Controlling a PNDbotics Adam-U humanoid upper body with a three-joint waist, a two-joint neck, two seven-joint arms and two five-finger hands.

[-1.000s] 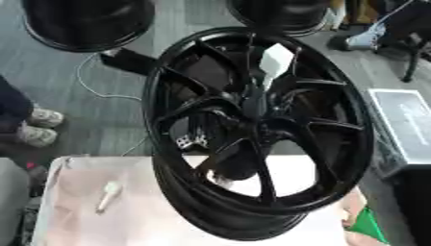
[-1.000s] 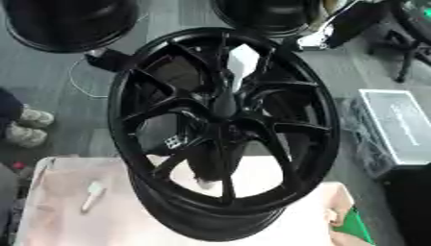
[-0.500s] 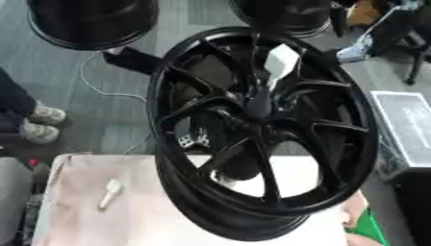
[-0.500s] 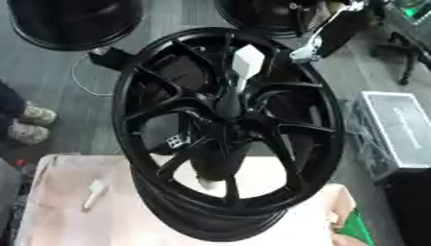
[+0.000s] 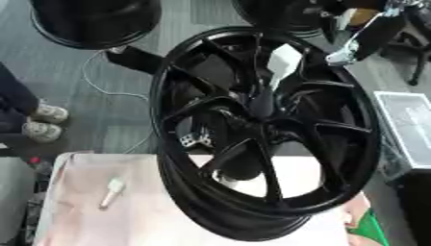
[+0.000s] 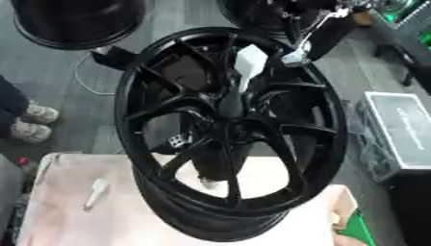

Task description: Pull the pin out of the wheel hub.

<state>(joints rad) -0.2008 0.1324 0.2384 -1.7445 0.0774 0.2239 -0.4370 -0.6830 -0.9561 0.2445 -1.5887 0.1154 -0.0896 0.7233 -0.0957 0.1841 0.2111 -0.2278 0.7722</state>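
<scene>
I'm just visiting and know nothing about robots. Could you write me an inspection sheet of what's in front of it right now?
Surface: pale table, wheel lying at its far edge.
Job's things: black spoked wheel, lying flat, spoked face up; hub at the centre; pin not made out.
Clutter: small whitish piece on the table; green object at the near right corner.
Hands: nothing seen for sure; a black and silver arm part shows upper right.
Cables: thin white cable on the floor.
Surroundings: more black wheels behind; grey case right; a person's shoes left.

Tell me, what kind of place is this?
Probably a workshop or robot test lab: a black wheel lies on a cloth-covered table, more wheels sit on the grey floor, with a metal case alongside.
</scene>
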